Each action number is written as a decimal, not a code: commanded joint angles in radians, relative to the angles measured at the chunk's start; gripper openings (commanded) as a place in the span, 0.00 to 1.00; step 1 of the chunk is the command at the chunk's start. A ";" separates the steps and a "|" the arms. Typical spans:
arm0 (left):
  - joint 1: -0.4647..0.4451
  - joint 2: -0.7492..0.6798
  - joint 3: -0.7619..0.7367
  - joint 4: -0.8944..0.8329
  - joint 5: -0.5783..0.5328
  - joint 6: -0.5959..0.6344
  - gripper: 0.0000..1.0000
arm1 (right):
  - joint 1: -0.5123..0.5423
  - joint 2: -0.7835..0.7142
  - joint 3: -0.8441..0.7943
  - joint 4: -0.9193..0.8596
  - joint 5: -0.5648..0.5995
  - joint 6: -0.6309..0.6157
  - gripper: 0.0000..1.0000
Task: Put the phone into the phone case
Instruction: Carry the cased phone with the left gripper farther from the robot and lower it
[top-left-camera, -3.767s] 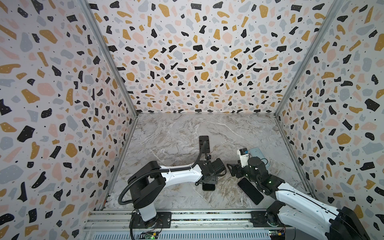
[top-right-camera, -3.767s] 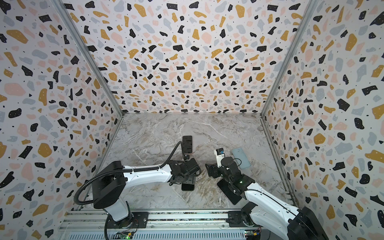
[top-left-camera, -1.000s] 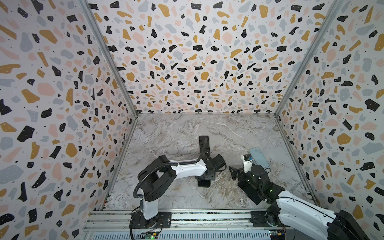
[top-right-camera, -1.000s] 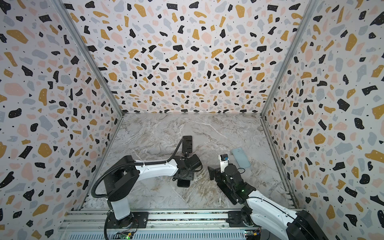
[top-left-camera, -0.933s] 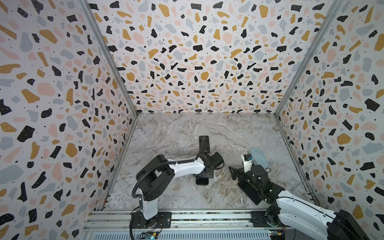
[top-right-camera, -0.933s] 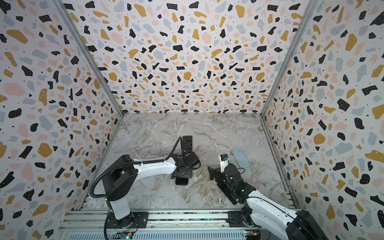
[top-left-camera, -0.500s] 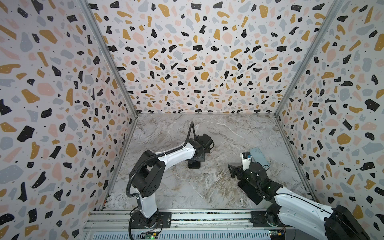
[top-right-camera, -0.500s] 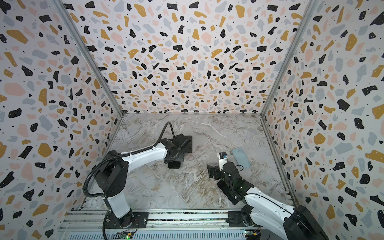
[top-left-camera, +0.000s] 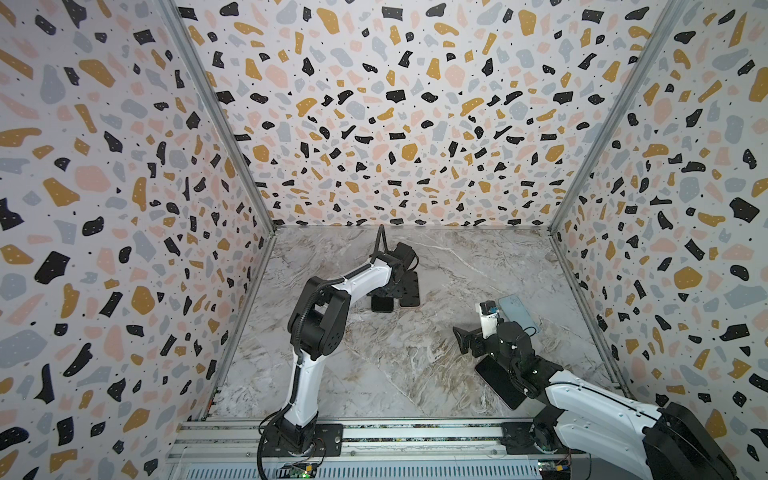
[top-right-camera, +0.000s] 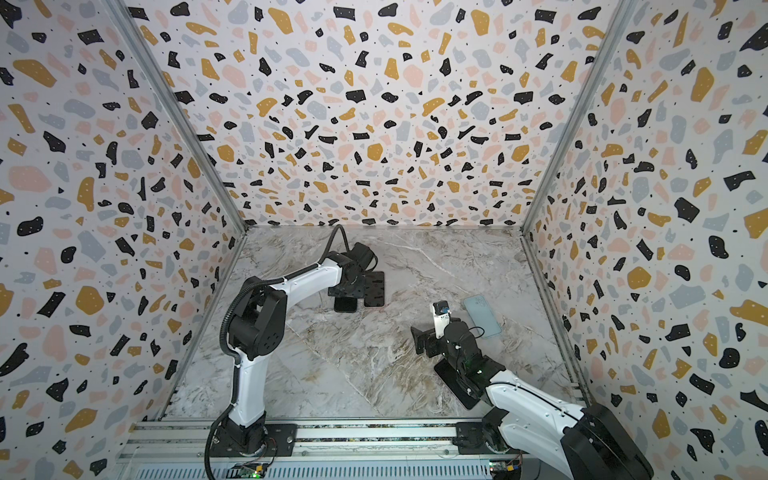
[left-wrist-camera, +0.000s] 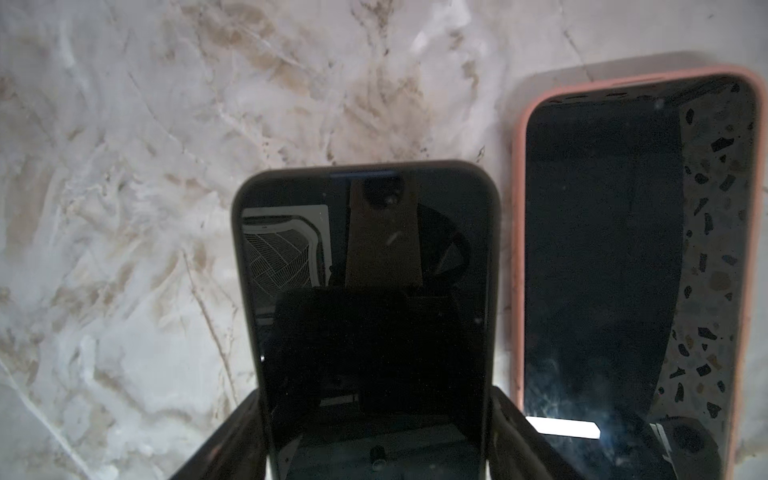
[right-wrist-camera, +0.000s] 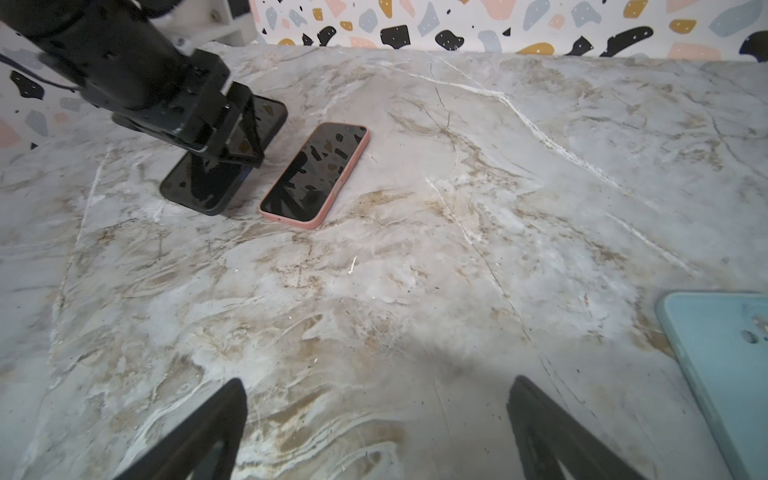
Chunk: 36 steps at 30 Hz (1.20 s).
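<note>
My left gripper (left-wrist-camera: 376, 436) is shut on a black phone (left-wrist-camera: 365, 291), with a finger (left-wrist-camera: 232, 436) on each long side. In both top views it holds the phone (top-left-camera: 382, 303) low over the back middle of the table. Right beside it lies a pink case (left-wrist-camera: 517, 249) with a dark screen inside, also visible as the pink case (right-wrist-camera: 316, 174) in the right wrist view. A light blue phone case (top-left-camera: 517, 313) lies back up at the right. My right gripper (right-wrist-camera: 376, 415) stands open over bare marble, near the blue case (right-wrist-camera: 723, 374).
A second black phone (top-left-camera: 500, 384) lies flat at the front right, partly under my right arm (top-left-camera: 582, 399). Patterned walls (top-left-camera: 124, 208) close in three sides. The marble table (top-left-camera: 374, 365) runs to a metal rail (top-left-camera: 415, 432) at the front.
My left arm has carried the black phone from the front middle toward the back, ending beside the pink case. The right arm has barely moved and its jaws remain open.
</note>
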 joint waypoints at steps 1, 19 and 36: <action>0.015 0.015 0.051 -0.016 0.007 0.042 0.67 | -0.004 -0.013 0.002 0.048 -0.012 -0.029 0.99; 0.056 0.083 0.106 0.006 0.075 0.049 0.67 | -0.049 0.076 0.103 -0.088 -0.124 0.079 0.99; 0.075 0.100 0.089 0.027 0.126 0.045 0.71 | -0.091 0.065 0.083 -0.079 -0.188 0.089 0.99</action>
